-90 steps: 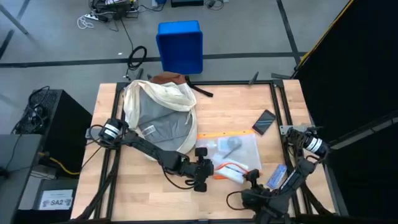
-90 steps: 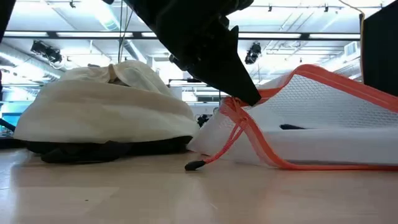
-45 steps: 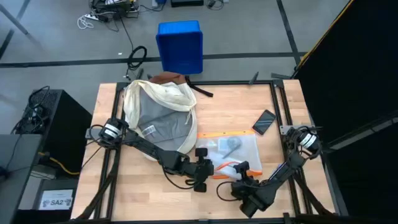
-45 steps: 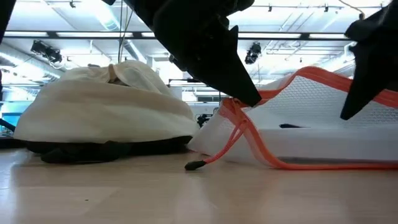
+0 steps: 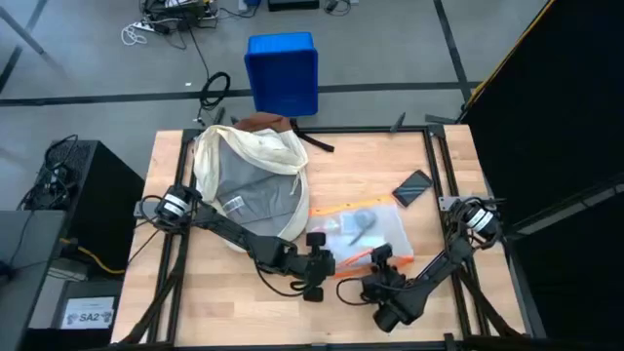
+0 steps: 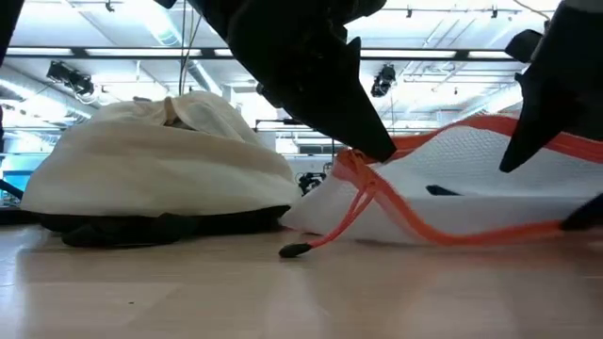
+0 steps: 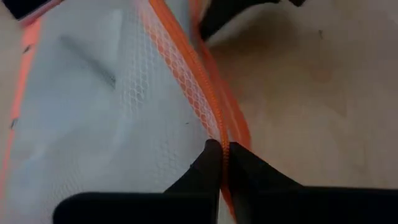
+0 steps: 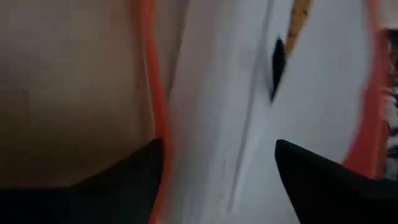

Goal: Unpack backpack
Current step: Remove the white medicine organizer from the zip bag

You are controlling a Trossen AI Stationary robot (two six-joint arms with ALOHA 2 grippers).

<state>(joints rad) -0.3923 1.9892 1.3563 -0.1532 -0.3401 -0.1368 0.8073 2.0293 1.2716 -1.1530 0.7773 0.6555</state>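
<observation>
Both grippers work the clear pouch; the backpack lies at far left.

The backpack (image 5: 250, 180) gapes, grey lining showing. The orange-edged mesh pouch (image 5: 366, 232) holds small items, unreadable. The left gripper (image 7: 222, 163) pinches its orange zip edge; the right gripper (image 8: 217, 168), fingers spread, straddles the pouch's near edge.

Left claw (image 7: 221, 149) pinched closed; right claw (image 8: 217, 155) spread wide, both low
</observation>
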